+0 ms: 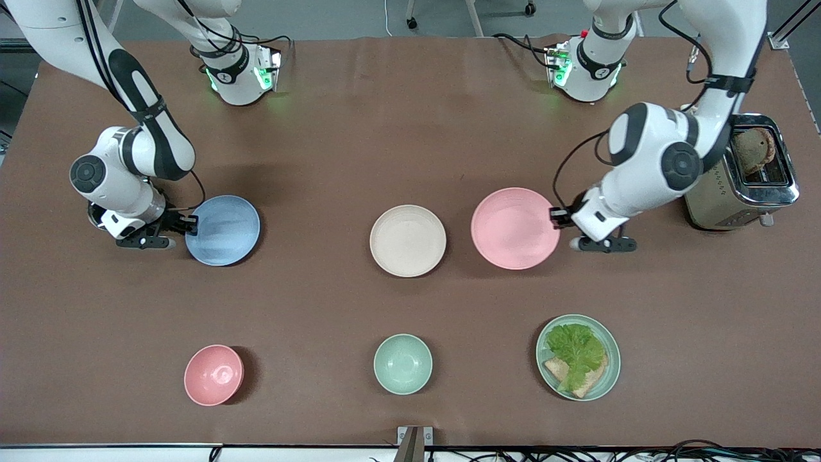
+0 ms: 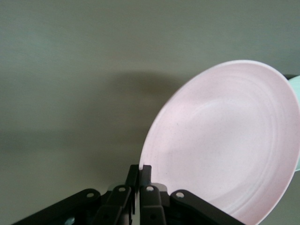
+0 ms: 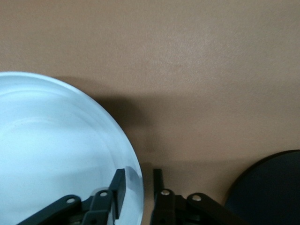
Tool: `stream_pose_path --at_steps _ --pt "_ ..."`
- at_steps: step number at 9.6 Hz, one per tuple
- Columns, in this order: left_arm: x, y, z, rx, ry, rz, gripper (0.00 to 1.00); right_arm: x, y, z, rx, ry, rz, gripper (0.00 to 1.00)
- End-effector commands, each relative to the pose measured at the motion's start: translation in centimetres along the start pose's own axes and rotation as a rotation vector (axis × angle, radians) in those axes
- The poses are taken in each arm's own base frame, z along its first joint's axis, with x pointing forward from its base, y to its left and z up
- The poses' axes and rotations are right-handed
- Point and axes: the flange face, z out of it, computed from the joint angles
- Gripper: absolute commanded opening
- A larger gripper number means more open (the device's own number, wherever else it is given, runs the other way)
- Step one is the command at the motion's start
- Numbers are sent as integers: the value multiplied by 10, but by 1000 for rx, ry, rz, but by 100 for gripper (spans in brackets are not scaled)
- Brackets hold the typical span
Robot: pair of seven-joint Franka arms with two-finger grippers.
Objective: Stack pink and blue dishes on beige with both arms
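Observation:
The cream-beige plate lies flat at the middle of the table. Beside it, toward the left arm's end, is the pale pink plate, tilted, with a shadow under it. My left gripper is shut on its rim. The light blue plate lies toward the right arm's end. My right gripper is open and straddles its rim, one finger over the plate's inside and the other outside, with a gap left.
Nearer the front camera stand a pink bowl, a pale green bowl and a pale green plate with lettuce and toast. A chrome toaster with bread in it stands by the left arm.

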Motion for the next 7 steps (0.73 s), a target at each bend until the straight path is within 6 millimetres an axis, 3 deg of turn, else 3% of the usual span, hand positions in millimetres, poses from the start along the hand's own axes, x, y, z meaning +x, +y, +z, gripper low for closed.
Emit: stream_pose_path --at_steps 1,2,4,5,7 --pt "-13 58 44 -49 -12 -53 0 -1 4 -12 14 5 26 2" --pt "-19 86 58 -74 8 -74 0 2 5 -14 15 2 27 1" --pt "-29 114 93 -117 26 -85 0 3 5 -16 15 5 27 1" --pt "-29 118 104 -131 31 -93 0 3 5 -16 15 4 27 1" --pt "-39 132 126 -148 28 -87 0 13 6 -38 21 -24 24 1"
